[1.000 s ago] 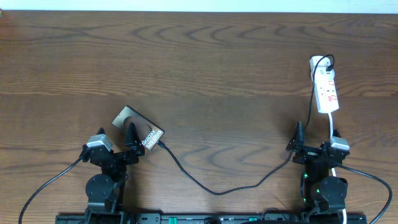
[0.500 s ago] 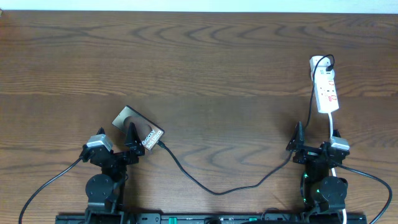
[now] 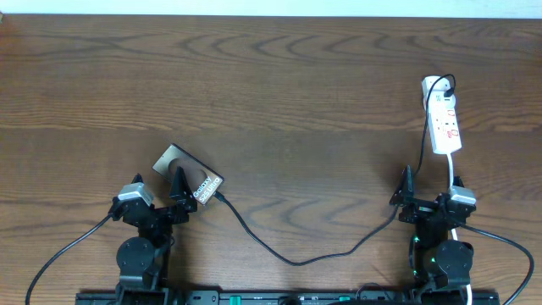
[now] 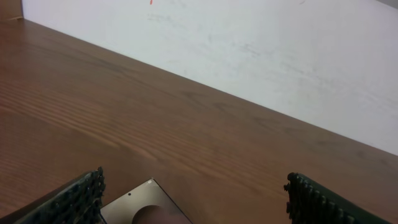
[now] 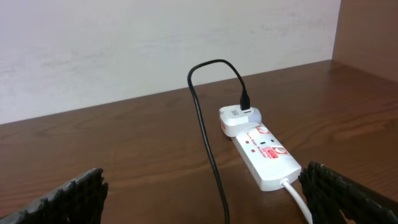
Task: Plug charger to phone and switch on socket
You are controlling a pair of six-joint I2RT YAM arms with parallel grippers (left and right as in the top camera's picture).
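Checking overhead first. The socket (image 3: 445,119) is a long narrow white strip with small red markings, lying flat on the wood table (image 3: 271,93). A white cord (image 3: 455,174) leaves its near end. The phone (image 3: 188,176) is a slim brownish slab with white lettering, lying skewed, well apart from the socket on the far left side. The charger (image 3: 288,260) is a thin black cable. It leaves the socket's far end, runs down just beside the socket's left edge, sags toward the table's near edge, then climbs to the phone's lower right end. The plug tip touches the phone there; can't tell if it's seated. The left gripper (image 3: 179,196) sits over the phone's near side. The right gripper (image 3: 406,193) is near the socket's cord end, clear of the strip.

Left wrist: left gripper (image 4: 194,182) has its jaws spread wide, nothing clamped. A phone corner (image 4: 140,200) with a dark round patch shows low between the fingers. Bare table and a white wall (image 4: 249,50) lie beyond.

Right wrist: right gripper (image 5: 202,177) also has jaws wide apart and holds nothing. The socket (image 5: 267,155) is ahead to the right, red markings on top. A white adapter (image 5: 238,119) is plugged at its far end. The charger (image 5: 208,149) arcs up out of the adapter and drops past the socket's left side. The cord (image 5: 300,200) exits the socket's near end. Switch position is unreadable.

Versus the overhead frames from 0.5 s and 1.0 s ago: no change. Phone, charger, socket and both arms are in the same places.
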